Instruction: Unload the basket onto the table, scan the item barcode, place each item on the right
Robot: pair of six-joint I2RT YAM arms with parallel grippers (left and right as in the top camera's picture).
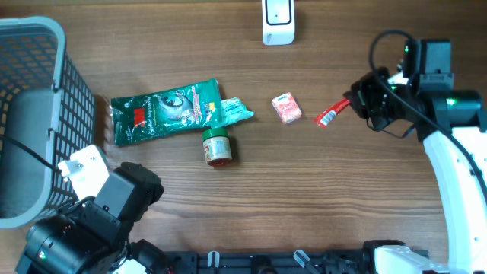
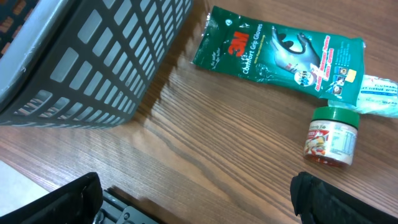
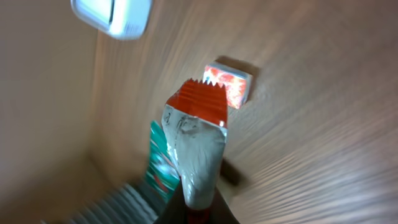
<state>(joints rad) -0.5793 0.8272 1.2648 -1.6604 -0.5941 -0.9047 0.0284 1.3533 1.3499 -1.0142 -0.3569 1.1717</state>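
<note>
A small red and silver sachet (image 1: 332, 114) is lifted off the wooden table at the right, pinched at one end by my right gripper (image 1: 358, 103). In the right wrist view the sachet (image 3: 196, 143) sticks out from the shut gripper (image 3: 199, 211), silver face and red serrated end toward the camera. A barcode is visible on it in the overhead view. The white scanner (image 1: 278, 23) stands at the table's far edge, blurred at the top left as scanner (image 3: 115, 15) in the wrist view. My left gripper (image 2: 199, 199) hovers open and empty at the near left.
A pink box (image 1: 287, 108) lies left of the sachet. A green glove pack (image 1: 163, 110), a teal tissue pack (image 1: 236, 112) and a green-lidded jar (image 1: 217, 146) lie mid-table. A grey basket (image 1: 30, 114) fills the left side.
</note>
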